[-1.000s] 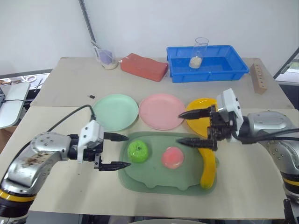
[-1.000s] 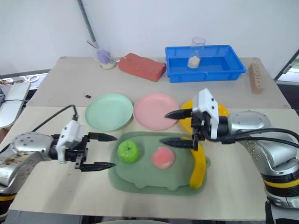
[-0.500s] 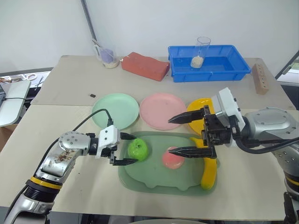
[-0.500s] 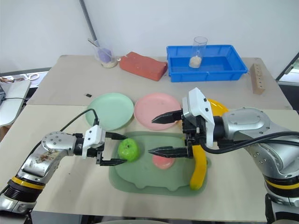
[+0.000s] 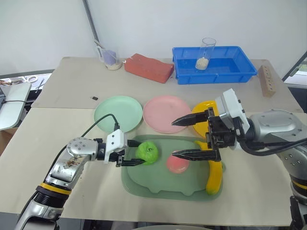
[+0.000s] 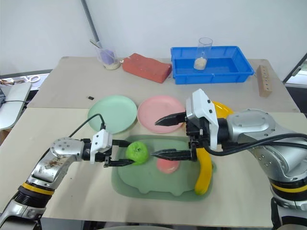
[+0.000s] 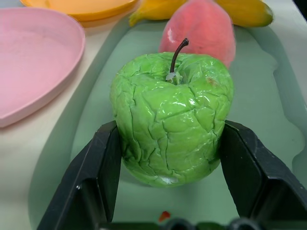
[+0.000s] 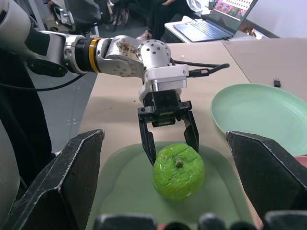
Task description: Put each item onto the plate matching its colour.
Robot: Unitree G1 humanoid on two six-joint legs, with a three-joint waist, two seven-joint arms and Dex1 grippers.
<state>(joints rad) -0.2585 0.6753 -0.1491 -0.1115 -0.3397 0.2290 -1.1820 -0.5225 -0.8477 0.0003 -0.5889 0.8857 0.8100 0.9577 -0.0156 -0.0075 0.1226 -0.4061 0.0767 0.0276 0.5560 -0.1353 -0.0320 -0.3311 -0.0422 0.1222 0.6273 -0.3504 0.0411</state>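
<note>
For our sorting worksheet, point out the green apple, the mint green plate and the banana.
green apple (image 5: 147, 152), left eye view, its top.
mint green plate (image 5: 118, 114), left eye view, bare centre.
banana (image 5: 214, 176), left eye view, mid-length.

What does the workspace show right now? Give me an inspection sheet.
Surface: beige table.
Job's things: apple, peach and banana on the pig-shaped tray; green plate, pink plate and yellow plate bare.
Clutter: blue bin with a glass, red block, wooden block.
Grippers: left claw shut on apple; right claw open above the peach.
Cables: black lead at the left wrist.
Surroundings: white wall.
</note>
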